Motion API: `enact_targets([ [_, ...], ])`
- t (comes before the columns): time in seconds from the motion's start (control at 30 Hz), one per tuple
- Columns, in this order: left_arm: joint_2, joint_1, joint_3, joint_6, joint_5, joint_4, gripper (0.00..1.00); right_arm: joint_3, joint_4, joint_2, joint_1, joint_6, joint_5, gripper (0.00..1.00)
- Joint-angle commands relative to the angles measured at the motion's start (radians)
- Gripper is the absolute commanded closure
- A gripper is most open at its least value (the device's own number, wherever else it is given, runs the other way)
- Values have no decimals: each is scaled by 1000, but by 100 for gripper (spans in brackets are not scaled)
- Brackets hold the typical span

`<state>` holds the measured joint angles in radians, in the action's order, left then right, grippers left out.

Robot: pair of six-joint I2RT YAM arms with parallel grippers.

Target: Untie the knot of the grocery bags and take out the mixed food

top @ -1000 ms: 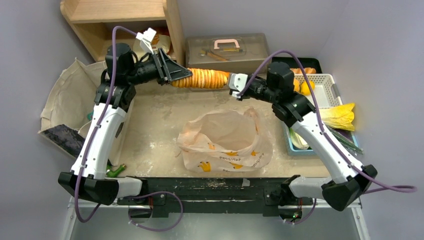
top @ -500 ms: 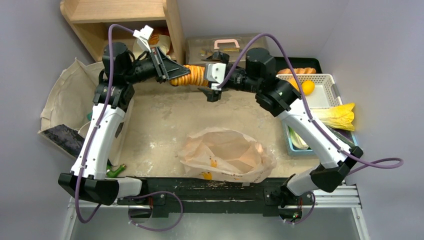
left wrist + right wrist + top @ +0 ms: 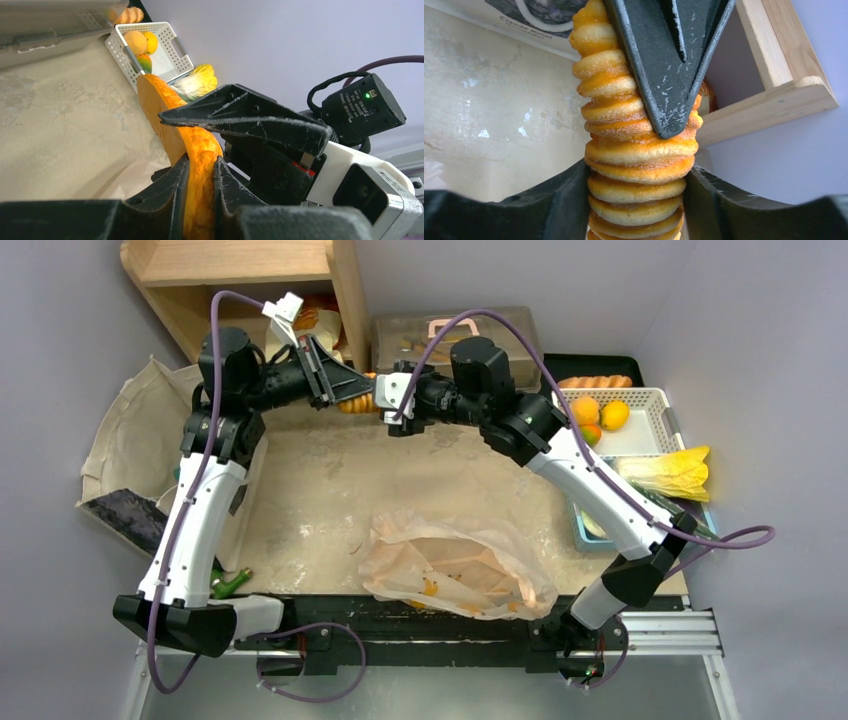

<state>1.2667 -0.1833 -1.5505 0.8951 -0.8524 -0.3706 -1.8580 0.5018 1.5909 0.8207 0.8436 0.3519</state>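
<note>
While the tabletop (image 3: 330, 480) carries the crumpled grocery bag (image 3: 450, 565) well behind both end effectors, near the arm bases, we see a ridged orange piece of mixed food (image 3: 639, 150) between them. The left end effector (image 3: 201, 172) clamps it narrowly; the right end effector (image 3: 636, 175) straddles it, grip unclear.

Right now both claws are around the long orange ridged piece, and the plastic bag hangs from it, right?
No: the top view shows the plastic bag lying crumpled on the table, not hanging. The left claw and right claw are around the long orange ridged piece.
</note>
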Motion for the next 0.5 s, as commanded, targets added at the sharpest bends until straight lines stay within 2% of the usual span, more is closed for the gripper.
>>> enact_targets([
  [0.0, -31, 4, -5, -11, 21, 29, 100, -53, 21, -6, 31, 41, -86, 52],
  [0.07, -32, 4, -6, -21, 36, 8, 100, -53, 18, -9, 33, 46, -123, 63],
  [0.1, -34, 4, -7, -26, 46, -4, 94, -55, 18, -11, 34, 49, -135, 69],
  [0.13, -34, 4, -8, -30, 50, -11, 80, -54, 18, -12, 34, 52, -150, 79],
  [0.2, -37, 5, -11, -52, 60, -39, 52, -48, 18, -19, 34, 71, -163, 89],
  [0.27, -43, 6, -15, -88, 85, -84, 35, -19, 18, -38, 16, 106, -203, 92],
  [0.37, -44, 21, -13, -121, 92, -136, 28, 33, 20, -83, -91, 138, -185, 100],
  [0.47, -46, 33, -5, -127, 81, -146, 28, 58, 58, -97, -256, 216, -151, 100],
])
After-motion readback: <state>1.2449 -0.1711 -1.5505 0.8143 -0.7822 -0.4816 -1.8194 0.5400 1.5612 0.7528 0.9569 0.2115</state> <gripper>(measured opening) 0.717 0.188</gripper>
